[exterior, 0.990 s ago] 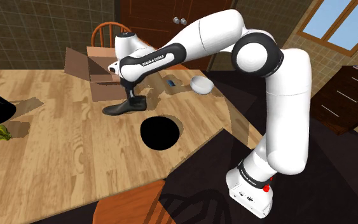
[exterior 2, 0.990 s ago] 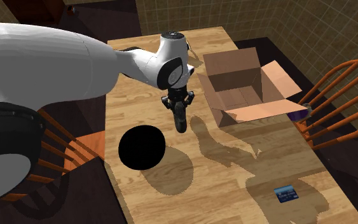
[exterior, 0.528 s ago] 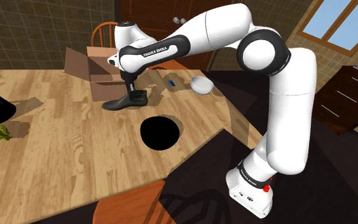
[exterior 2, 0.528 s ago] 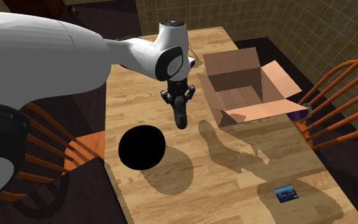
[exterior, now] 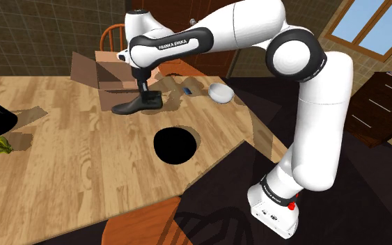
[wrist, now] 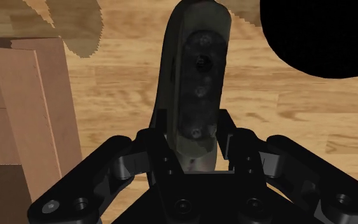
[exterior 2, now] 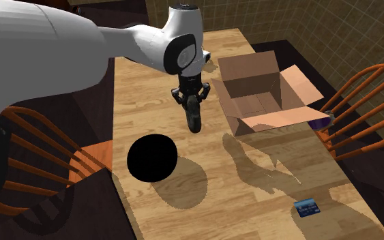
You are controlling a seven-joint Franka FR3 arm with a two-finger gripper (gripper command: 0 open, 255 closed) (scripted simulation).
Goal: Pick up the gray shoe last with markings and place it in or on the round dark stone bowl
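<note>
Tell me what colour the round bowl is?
The bowl is plain black all over, clearest in the shoulder view.

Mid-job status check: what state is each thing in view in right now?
shoe last: clasped by the end effector, held clear of the table.
end effector: shut on the shoe last.
round black bowl: upright on the table, empty.
cardboard box: open, flaps spread.

Now a white arm [exterior: 319,139] is seen, banded by dark joints and white lettering; a red dot is spotted near the stand [exterior: 274,217]; the black gripper [wrist: 196,143] is dotted with screws.
</note>
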